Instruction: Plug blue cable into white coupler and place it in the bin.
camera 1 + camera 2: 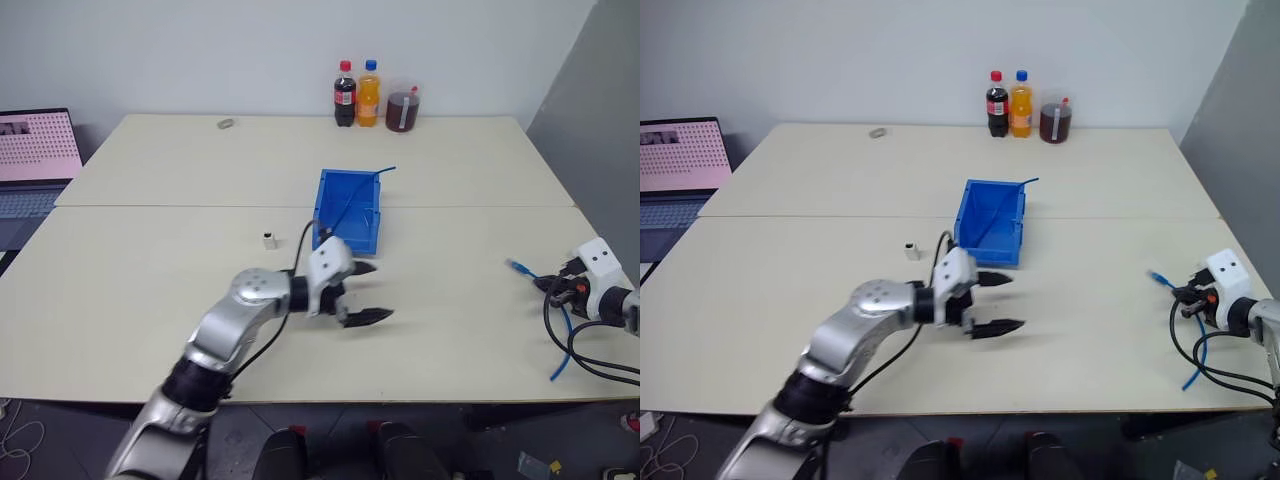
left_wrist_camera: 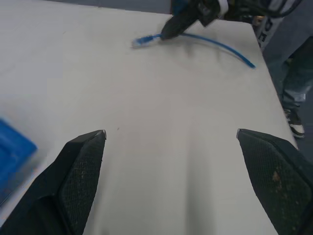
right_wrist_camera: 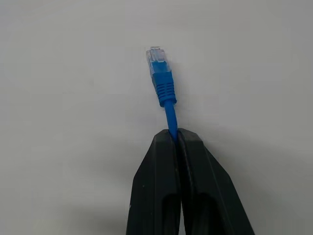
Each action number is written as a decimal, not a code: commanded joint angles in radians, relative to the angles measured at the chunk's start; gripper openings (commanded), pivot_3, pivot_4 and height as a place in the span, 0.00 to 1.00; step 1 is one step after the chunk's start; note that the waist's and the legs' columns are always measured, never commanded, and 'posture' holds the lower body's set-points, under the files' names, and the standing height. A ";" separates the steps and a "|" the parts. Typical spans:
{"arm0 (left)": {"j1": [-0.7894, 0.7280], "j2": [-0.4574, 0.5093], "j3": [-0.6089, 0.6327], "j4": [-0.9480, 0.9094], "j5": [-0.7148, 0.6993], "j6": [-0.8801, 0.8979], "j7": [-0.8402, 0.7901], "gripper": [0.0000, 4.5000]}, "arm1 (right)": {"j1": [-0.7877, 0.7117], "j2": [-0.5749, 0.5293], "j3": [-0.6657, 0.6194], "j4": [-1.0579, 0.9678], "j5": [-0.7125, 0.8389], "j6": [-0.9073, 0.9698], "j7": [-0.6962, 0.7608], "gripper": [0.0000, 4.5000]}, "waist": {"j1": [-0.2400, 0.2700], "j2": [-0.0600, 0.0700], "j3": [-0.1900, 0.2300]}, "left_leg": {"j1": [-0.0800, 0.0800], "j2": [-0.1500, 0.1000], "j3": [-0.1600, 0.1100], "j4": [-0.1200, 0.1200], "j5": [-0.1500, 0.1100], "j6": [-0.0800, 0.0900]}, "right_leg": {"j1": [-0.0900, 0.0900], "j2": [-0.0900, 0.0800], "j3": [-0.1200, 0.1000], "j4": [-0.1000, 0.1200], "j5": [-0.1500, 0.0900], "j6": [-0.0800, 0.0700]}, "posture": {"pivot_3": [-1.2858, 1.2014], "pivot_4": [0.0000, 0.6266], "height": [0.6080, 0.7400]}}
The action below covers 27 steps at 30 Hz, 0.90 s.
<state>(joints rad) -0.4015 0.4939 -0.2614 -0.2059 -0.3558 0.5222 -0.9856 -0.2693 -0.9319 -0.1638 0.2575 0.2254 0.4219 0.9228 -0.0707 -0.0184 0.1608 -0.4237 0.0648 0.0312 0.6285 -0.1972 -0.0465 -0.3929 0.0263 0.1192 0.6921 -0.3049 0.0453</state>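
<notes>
Left tool (image 1: 365, 292) nearest the camera, hovering over bare bench (image 1: 150, 290) just in front of the bin (image 1: 349, 210); fingers spread wide apart, nothing between them.

Right tool (image 3: 172, 134) far out to the right of the bin, near the bench's right edge; fingers pressed together, clamped on the blue cable (image 3: 166, 95) a short way behind its boot. Clear plug projecting free past the fingertips, aimed roughly back toward the bin. Rest of the cable trailing below and behind that tool, looping toward the bench edge.

White coupler (image 1: 269, 239) standing alone on the bench, just left of the bin's front corner, touching nothing, clear of both tools. Socket orientation too small to tell.

Bin upright, sloped low front facing the robot; one darker blue wire (image 1: 362, 188) leaning across its inside and over the rim. Not the task cable.

Step in hand, judged: cable pickup done on the right side; coupler not yet taken; mating and binning not yet begun.

Next move, judged: left tool to shift left past the bin's front corner, come down over the coupler and pinch its sides, leaving the socket face uncovered. Then plug and socket to be lined up on one axis before any push. Short free length ahead of the fingers should keep the plug stiff; small block likely to skid or tip if caught off-centre.
</notes>
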 commanded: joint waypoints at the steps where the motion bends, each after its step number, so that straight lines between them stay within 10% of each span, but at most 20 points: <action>1: 0.105 0.102 0.087 -0.190 -0.143 0.101 -0.073 1.00 | 0.013 -0.048 0.047 -0.269 0.029 -0.048 0.114 0.01 | -0.005 -0.001 0.001 | 0.000 0.000 0.000 0.000 0.000 0.000 | 0.000 0.000 0.000 0.000 0.000 0.000 | 0.52 0.24 1.00; 10: 0.354 0.231 0.313 -0.067 -0.046 -0.042 0.042 1.00 | -0.232 0.262 0.482 -0.336 -0.196 -0.228 0.100 0.01 | -0.010 -0.011 0.008 | 0.008 0.001 -0.003 0.000 0.000 0.000 | 0.005 -0.001 -0.003 0.000 -0.002 -0.004 | 0.52 0.24 1.00; 21: 0.369 0.268 0.359 0.018 -0.034 -0.111 0.010 1.00 | -0.436 0.482 0.649 0.049 -0.346 -0.454 0.116 0.01 | 0.018 -0.015 0.011 | 0.001 -0.002 -0.001 -0.001 0.000 0.000 | 0.004 -0.010 -0.011 -0.002 -0.002 -0.008 | 0.52 0.24 1.00; 27: 0.288 0.255 0.320 0.079 -0.007 -0.133 -0.001 1.00 | -0.454 0.525 0.644 0.096 -0.341 -0.457 0.123 0.35 | 0.015 -0.015 0.011 | 0.000 -0.001 -0.007 -0.001 0.000 0.000 | 0.003 -0.009 -0.018 0.003 -0.004 -0.011 | 0.52 0.24 1.00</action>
<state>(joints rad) -0.0916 0.7491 0.0662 -0.1259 -0.3701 0.4090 -0.9753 -0.7174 -0.4122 0.4907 0.3593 -0.1176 -0.0200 1.0288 -0.0554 -0.0337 0.1716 -0.4236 0.0639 0.0240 0.6277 -0.1974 -0.0466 -0.3896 0.0168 0.1001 0.6963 -0.3090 0.0334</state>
